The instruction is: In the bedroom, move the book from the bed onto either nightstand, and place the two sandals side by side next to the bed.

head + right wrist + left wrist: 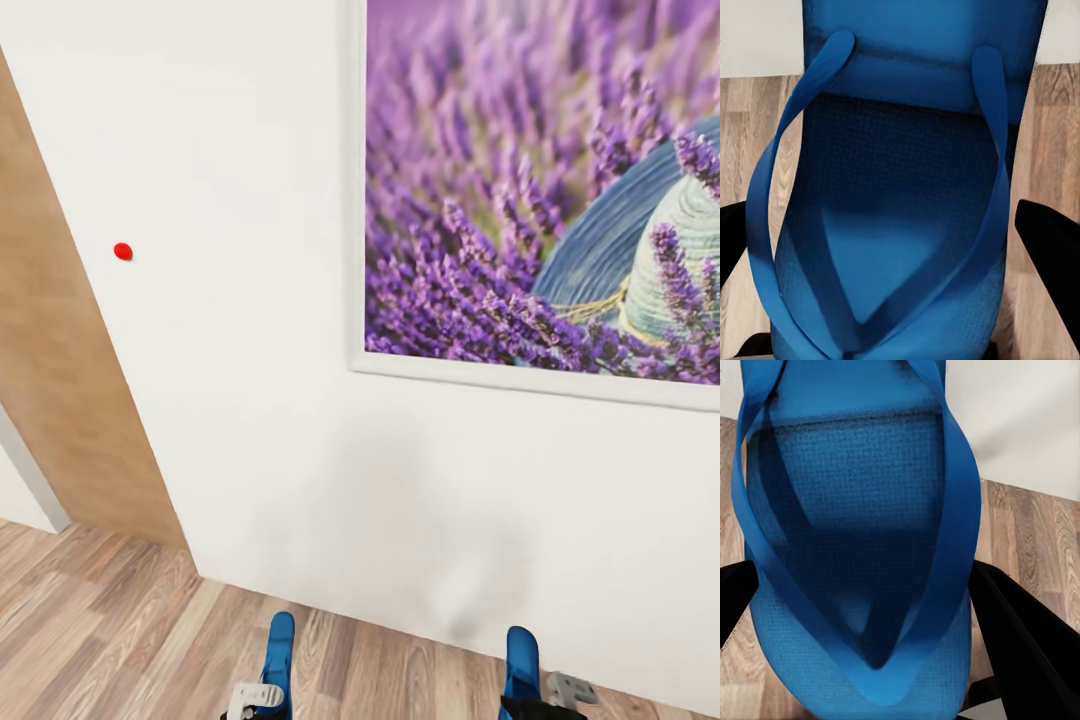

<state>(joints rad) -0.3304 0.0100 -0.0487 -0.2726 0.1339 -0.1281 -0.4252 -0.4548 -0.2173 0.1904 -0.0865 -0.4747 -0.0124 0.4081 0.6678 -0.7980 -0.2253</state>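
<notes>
Each of my grippers holds one bright blue sandal. In the head view, at the bottom edge, the left gripper [262, 702] is shut on one sandal [279, 650] and the right gripper [540, 702] on the other sandal [520, 655], both pointing toward the wall. Up close in the left wrist view, the sandal [855, 495] with its straps lies between black fingers [1020, 637]. The right wrist view shows its sandal [907, 187] between dark fingers [1050, 240]. The book, the bed and the nightstand are out of view.
A white wall [250, 380] stands directly ahead, very close, with a large framed lavender picture [540, 190] and a small red dot [123, 251]. A plain brown door [60, 380] is at the left. Wood-plank floor [120, 620] runs below.
</notes>
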